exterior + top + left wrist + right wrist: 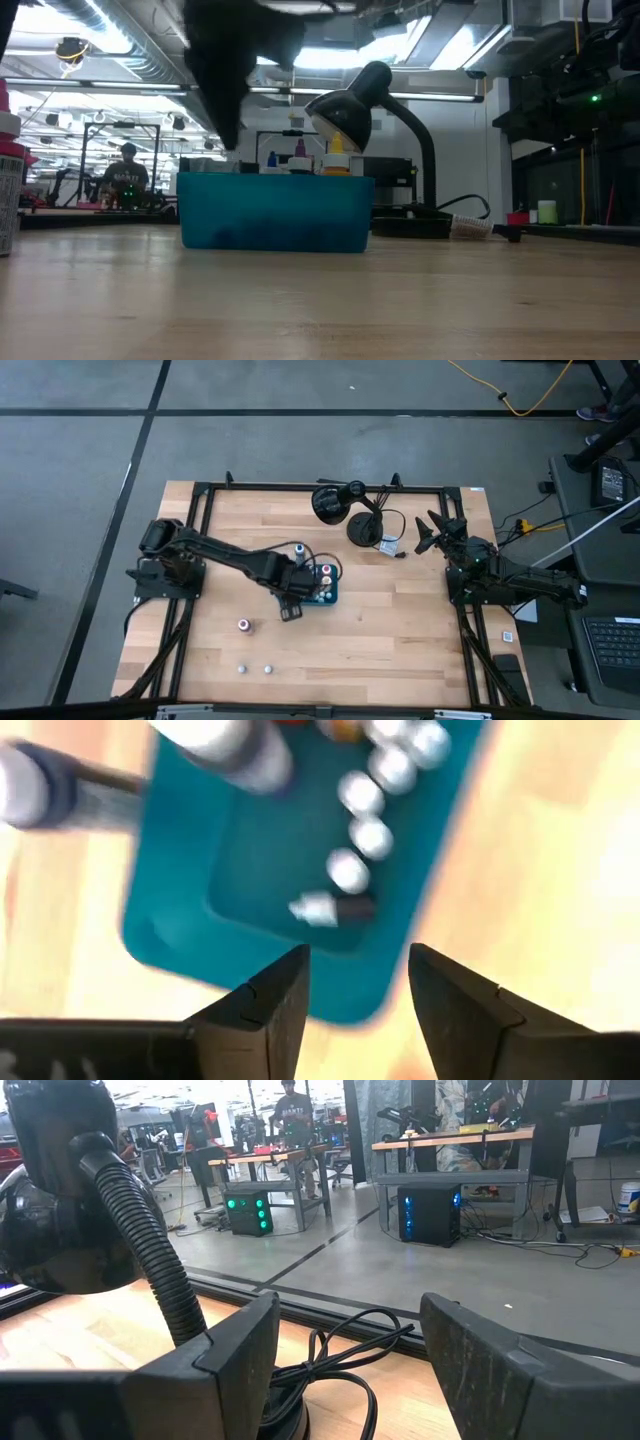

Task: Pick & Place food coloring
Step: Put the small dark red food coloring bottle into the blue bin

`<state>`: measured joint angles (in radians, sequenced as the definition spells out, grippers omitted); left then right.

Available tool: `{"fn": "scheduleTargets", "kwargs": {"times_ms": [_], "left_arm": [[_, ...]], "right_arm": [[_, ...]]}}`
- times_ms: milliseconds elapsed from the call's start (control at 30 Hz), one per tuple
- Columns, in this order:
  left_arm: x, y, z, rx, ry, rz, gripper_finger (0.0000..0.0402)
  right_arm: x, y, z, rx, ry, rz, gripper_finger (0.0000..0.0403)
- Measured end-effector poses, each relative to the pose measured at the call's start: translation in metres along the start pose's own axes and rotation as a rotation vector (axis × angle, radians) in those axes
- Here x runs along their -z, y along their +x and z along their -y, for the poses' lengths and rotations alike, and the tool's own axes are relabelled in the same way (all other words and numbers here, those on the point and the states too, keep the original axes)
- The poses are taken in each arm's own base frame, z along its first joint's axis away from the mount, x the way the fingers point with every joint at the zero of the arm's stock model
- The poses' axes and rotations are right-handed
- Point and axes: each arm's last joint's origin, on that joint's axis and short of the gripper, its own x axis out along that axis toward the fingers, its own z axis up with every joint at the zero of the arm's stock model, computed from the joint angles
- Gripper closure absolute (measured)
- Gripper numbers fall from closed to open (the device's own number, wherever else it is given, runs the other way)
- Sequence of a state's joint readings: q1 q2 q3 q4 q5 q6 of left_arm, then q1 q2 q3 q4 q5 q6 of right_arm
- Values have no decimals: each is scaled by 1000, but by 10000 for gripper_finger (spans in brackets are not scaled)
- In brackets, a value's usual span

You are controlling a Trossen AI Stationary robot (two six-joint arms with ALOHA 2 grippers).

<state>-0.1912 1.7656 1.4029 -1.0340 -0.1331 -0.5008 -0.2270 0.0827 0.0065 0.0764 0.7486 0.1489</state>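
The left gripper [358,982] hangs over the teal tray [170,925], its jaws parted with nothing between them; a small bottle [330,908] lies on its side on the tray floor just ahead of the fingertips, beside a row of pale bottles [372,795] standing further in. From above, this gripper [292,596] sits at the tray's [331,598] near edge, in the middle of the table [400,650]. Four more bottles wait loose on the wood: one with a blue top just behind the tray, one with a reddish top [243,625] and two pale ones [255,669] nearer the front edge. These bottles look light, hard and smooth, so they should tip or roll at a nudge and may slip from a loose pinch; across the body just under the cap looks the safest hold. The right gripper [345,1365] waits at the table's right side, jaws wide and empty, facing the black lamp [75,1200].
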Motion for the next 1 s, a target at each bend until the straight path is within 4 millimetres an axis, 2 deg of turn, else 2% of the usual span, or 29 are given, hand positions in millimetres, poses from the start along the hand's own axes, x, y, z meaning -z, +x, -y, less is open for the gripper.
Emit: {"fn": "scheduleTargets", "kwargs": {"times_ms": [200,433,700,833,1000], "left_arm": [[32,-20,34,27,111,-7,234],[71,-31,78,54,162,-1,243],[109,-40,108,110,245,-33,245],[119,-38,121,159,268,-48,244],[119,-21,136,191,292,-65,246]], "right_arm": [[0,0,0,0,0,0,159],[0,0,0,0,0,0,159],[0,0,0,0,0,0,159],[0,0,0,0,0,0,159],[0,0,0,0,0,0,159]]}}
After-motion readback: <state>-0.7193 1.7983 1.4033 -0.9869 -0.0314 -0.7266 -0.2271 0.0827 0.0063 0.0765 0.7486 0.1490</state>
